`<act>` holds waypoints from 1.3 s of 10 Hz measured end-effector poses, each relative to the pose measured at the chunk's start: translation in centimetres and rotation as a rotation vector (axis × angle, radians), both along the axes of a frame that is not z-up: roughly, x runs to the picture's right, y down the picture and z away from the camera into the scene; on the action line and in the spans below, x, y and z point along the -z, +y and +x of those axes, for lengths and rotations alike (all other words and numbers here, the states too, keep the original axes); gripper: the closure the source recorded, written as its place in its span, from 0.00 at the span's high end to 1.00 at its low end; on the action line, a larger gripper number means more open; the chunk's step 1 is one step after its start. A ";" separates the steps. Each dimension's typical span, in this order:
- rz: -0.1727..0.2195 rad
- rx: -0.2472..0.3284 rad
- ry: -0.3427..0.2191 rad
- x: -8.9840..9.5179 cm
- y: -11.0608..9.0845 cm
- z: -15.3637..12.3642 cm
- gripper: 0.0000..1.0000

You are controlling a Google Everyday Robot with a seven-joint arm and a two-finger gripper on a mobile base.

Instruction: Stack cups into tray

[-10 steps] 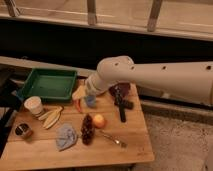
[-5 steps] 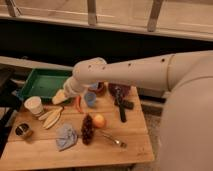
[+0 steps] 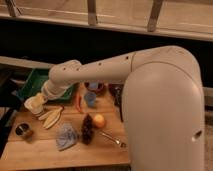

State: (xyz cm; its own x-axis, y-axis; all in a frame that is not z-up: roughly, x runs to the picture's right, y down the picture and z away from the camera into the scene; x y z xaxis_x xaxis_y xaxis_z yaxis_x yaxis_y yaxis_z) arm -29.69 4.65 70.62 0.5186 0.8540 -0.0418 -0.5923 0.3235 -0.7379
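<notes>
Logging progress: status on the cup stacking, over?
Claw at cream round cup. Green rectangular tray just behind it. Small blue cup mid-table. Pale banana pieces beside, not blocking.

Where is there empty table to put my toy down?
Bare wood runs along the front edge of the table, below the grey cloth and spoon. Another patch lies between the tin cup and the cloth. The middle is crowded, and the gripper is at the white cup.
</notes>
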 end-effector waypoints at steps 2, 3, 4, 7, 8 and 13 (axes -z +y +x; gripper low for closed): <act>0.007 -0.001 -0.002 0.0 0.0 -0.3 0.71; 0.007 -0.003 0.001 -0.1 -0.1 -0.1 0.71; 0.007 -0.002 -0.001 -0.1 0.0 -0.2 0.71; -0.016 0.065 0.021 -0.5 1.0 -1.2 0.71; -0.037 0.097 0.026 -0.7 2.0 -2.1 0.71; -0.172 0.199 0.010 -2.4 8.5 -6.7 0.71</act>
